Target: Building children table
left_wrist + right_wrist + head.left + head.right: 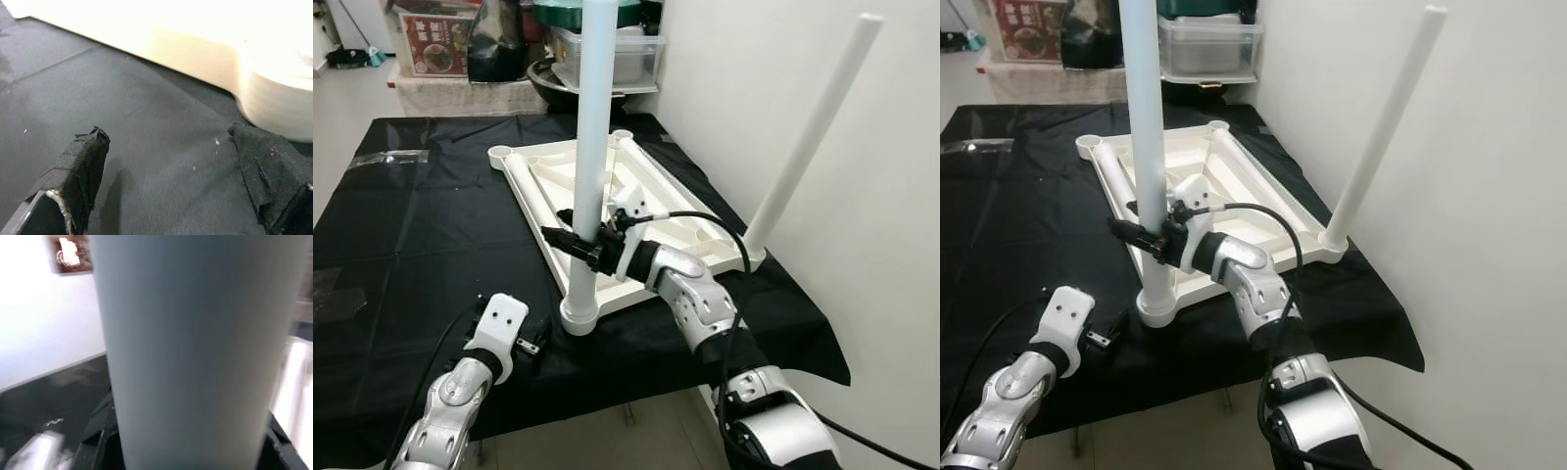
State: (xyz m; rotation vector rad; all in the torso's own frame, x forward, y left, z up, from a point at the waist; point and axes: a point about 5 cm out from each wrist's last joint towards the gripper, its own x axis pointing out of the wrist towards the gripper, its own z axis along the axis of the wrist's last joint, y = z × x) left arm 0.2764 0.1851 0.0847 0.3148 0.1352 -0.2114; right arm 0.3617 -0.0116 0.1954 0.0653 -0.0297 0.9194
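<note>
**Right gripper pinches the near leg of the upturned tabletop**

The white tabletop [636, 196] lies underside up on the black cloth [431, 225], toward the table's right edge. Two white legs stand in its corner sockets — the near leg [590, 147] upright at the front corner, the far leg [808, 137] leaning at the right corner beside the wall. The right gripper [579, 245] is clamped around the near leg, low on its shaft. The left gripper [166, 166] rests on the cloth near the front edge, fingers spread, just beside the near leg's socket [279, 98].
</note>
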